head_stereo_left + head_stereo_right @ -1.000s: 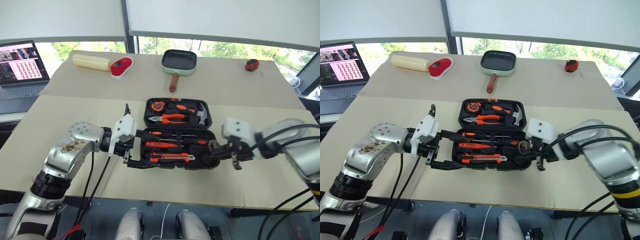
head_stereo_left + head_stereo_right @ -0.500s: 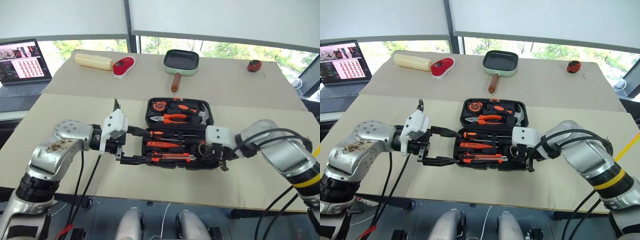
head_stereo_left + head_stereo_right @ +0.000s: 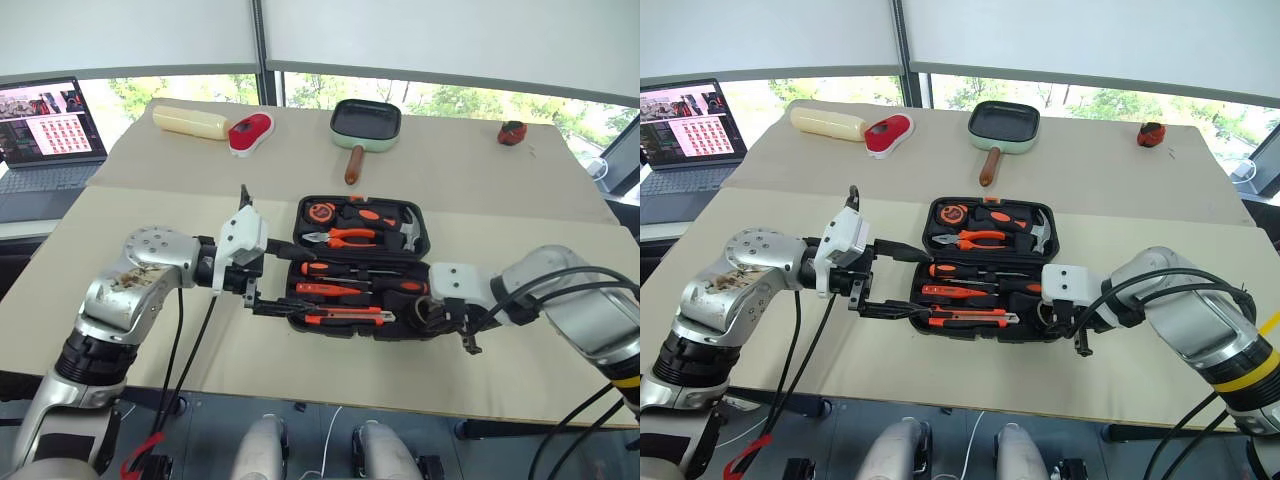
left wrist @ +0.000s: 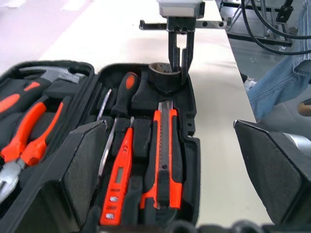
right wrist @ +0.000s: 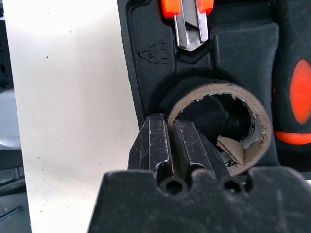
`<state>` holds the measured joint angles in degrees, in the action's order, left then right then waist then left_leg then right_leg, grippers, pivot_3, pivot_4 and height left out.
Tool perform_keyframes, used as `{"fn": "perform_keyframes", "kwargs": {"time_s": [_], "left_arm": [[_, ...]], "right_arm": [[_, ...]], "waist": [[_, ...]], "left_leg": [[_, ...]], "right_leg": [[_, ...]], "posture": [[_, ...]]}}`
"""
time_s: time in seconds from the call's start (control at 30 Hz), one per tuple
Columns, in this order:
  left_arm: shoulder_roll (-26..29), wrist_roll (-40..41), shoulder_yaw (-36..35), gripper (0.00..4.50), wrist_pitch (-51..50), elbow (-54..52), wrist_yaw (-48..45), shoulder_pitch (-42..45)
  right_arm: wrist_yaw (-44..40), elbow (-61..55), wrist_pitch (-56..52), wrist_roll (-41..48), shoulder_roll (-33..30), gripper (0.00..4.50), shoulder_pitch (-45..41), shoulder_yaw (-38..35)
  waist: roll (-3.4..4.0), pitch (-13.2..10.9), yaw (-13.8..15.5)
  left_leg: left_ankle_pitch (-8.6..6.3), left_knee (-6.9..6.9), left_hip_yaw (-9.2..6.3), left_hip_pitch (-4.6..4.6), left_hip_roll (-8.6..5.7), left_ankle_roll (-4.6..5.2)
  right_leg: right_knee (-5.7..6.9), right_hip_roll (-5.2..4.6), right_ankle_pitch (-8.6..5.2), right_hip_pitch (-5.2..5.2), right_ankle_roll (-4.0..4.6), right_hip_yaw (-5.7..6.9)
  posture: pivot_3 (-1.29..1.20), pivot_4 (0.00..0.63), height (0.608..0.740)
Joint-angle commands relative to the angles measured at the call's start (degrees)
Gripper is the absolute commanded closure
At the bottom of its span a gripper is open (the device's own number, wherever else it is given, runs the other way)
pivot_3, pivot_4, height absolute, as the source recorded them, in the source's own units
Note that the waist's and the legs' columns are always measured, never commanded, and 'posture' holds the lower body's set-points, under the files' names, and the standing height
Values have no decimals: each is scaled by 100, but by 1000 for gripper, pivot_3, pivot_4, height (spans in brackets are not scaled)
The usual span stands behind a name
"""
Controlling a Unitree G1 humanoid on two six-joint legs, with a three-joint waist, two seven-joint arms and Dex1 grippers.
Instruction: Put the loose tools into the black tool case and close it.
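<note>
The bench [image 3: 150, 215] fills the middle of the head view, a pale surface with the work laid centrally so both arms can reach it. At its centre lies the black tool case [image 3: 420, 243], opened flat like a book: the far half keeps the pliers [image 3: 340, 236] and hammer [image 3: 405, 231] in their moulded slots, and the near half takes the loose tools.

In that near half the two long screwdrivers [image 3: 345, 268] lie lengthwise, the tester screwdriver [image 3: 320, 289] just below them in the frame, and the utility knife [image 3: 345, 317] along the near edge. Each sits in a recess shaped for it, which is why they all run parallel, side by side.

The left hand [image 3: 275, 282] hangs at the case's left end, its fingers spread wide with nothing between them; it looks placed to steady the case or to reach for the lid.

The right hand [image 3: 455, 322] is at the case's right end, lower right of centre. In the right wrist view its fingers [image 5: 158, 145] are pressed together, pinching the wall of the tape roll [image 5: 221, 121], one finger outside the ring and one apparently inside. The roll sits in its round pocket at the corner, just beyond the knife's tip, so I judge the pinch is there to seat it squarely.

With every loose tool apparently in place, what seems left is letting go of the roll and folding the case shut.
</note>
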<state>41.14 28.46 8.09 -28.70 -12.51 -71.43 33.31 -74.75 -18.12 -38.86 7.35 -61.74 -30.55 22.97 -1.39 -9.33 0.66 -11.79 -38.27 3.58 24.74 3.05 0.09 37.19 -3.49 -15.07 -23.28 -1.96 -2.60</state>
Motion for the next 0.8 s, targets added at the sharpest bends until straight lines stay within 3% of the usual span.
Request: {"fn": "perform_keyframes", "kwargs": {"time_s": [0.03,0.07,0.1,0.17,0.4,0.53,0.63,0.67,0.77,0.8], "left_arm": [[-39,-36,-5,0,99,-53,-5,88],[-51,-46,4,0,101,-37,-11,102],[-66,-67,20,0,120,7,-21,126],[-95,-102,44,0,155,96,-39,175],[-173,-193,73,0,261,270,-113,279],[-213,-244,94,0,325,360,-138,308],[-153,-435,-24,0,483,786,-6,208],[-111,-541,-60,0,562,962,55,158],[23,-917,-202,752,949,1570,298,-32],[50,-1006,-229,1323,1035,1699,365,-75]], "right_arm": [[-255,-169,175,-77,-198,4423,184,45],[-338,-264,188,-26,-249,4423,211,15],[-391,-376,159,35,-285,3720,221,-24],[-414,-534,99,110,-310,3254,220,-93],[-373,-814,-115,263,-358,915,207,-368],[-193,-772,-158,318,-398,915,239,-626],[364,-299,-694,650,-161,915,142,-1550],[523,-136,-831,743,-111,1151,179,-1850],[863,169,-889,789,-129,2008,683,-2543],[971,213,-852,763,-126,2478,848,-2671]], "waist": [[0,0,1],[0,0,7],[0,0,15],[0,0,30],[0,0,4],[0,0,-9],[0,0,-11],[0,0,-11],[-1,0,-6],[-1,0,-5]], "left_leg": [[0,0,0,0,0,0],[0,0,-1,0,0,0],[0,0,-2,0,0,0],[0,0,-3,2,0,1],[-1,1,-4,2,0,1],[-1,-1,-4,1,0,1],[-1,-1,-4,1,0,1],[-1,-1,-5,1,1,1],[-1,-2,-4,0,0,1],[-1,0,-4,0,1,1]], "right_leg": [[0,0,0,0,0,0],[0,0,0,0,0,0],[0,0,0,0,0,2],[-1,-1,-1,1,-1,5],[-2,-1,-1,0,-1,6],[0,0,0,0,0,5],[1,0,0,0,0,4],[1,0,0,0,0,4],[2,0,0,1,1,4],[1,1,0,1,1,5]], "posture": [[0,150,740],[0,150,740],[0,150,740],[0,150,740],[0,150,740],[0,150,740],[0,150,740],[0,150,740],[0,150,740],[0,150,740]]}}
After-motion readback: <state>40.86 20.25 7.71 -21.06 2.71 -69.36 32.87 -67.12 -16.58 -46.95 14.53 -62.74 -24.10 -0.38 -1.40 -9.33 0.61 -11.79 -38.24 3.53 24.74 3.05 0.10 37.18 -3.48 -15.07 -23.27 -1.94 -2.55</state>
